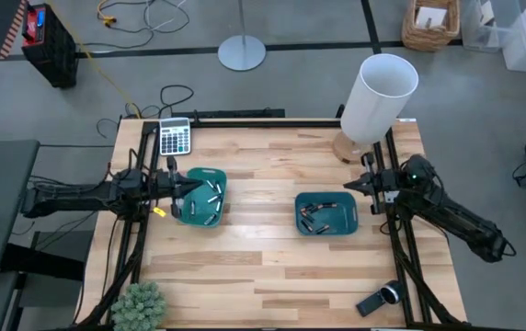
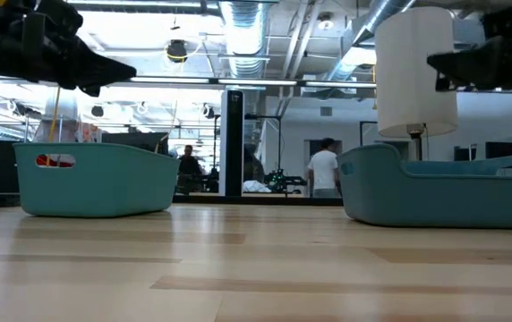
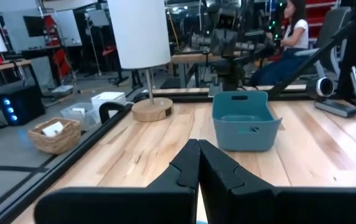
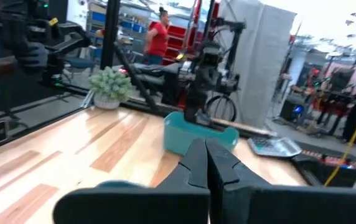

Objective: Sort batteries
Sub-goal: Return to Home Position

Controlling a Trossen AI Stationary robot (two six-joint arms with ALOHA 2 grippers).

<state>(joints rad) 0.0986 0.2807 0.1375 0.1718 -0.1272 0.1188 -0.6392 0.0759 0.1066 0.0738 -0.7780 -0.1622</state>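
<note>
Left gripper (image 3: 198, 146): fingers pressed together, nothing held; poised over the outer edge of the left tray (image 1: 222, 184)
Right gripper (image 4: 205, 144): fingers likewise closed, empty; just beside the right tray (image 1: 353, 213), not touching it
Silvery batteries (image 1: 210, 195): in the left tray
Dark batteries (image 1: 318, 221): in the right tray
Risk, as judged: a low pull-back by the left arm could clip the tray rim, shove the tray and scatter sorted cells; the right arm works near the lamp (image 1: 378, 97)

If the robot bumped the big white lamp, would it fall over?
Probably it could tip: the lamp carries a tall shade on a thin stem over a small wooden base. It stands by the table edge, so it might fall off.
</note>
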